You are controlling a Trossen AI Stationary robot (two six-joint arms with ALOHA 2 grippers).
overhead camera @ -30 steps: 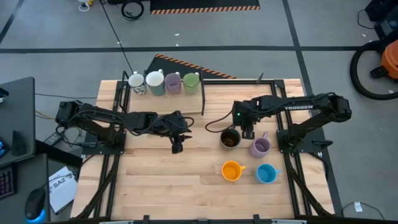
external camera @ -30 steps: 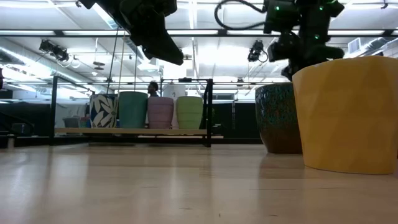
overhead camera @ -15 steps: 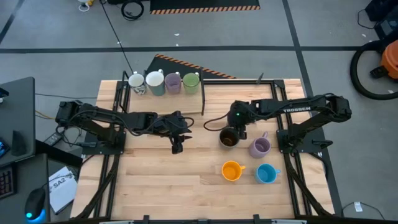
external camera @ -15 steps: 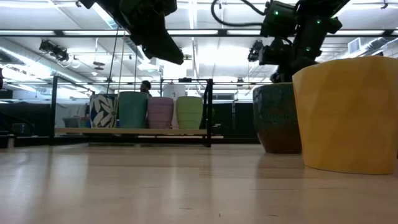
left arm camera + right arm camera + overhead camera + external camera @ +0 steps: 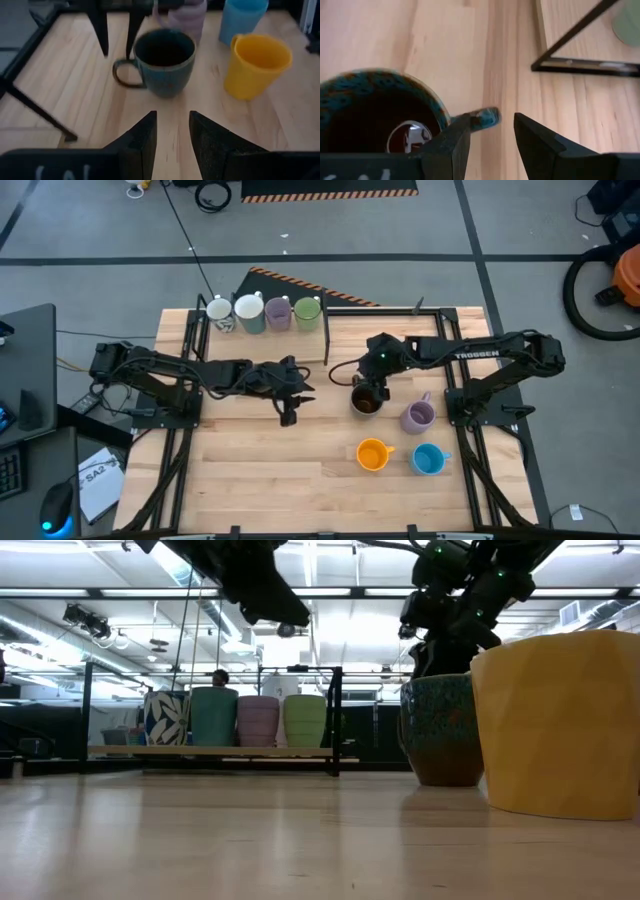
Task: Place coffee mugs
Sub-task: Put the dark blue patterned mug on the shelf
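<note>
We see a light wooden table [image 5: 260, 470] carrying 4 loose mugs on its right half: a dark brown mug [image 5: 367, 401], a lilac mug [image 5: 418, 416] just beside it, an orange mug [image 5: 372, 454] and a blue mug [image 5: 428, 459] nearer the front edge. At the back stands a low black-framed rack [image 5: 262, 338] holding 4 more mugs in a row.

The worktop [image 5: 250, 470] is pale wood planks with visible grain, a smooth satin finish. The dark brown mug [image 5: 165, 62] looks like glazed ceramic, speckled teal outside, glossy dark inside. Beside it, the orange mug [image 5: 255, 65] is smooth and softly shiny. The rack frame [image 5: 580, 50] is thin matt black metal
</note>
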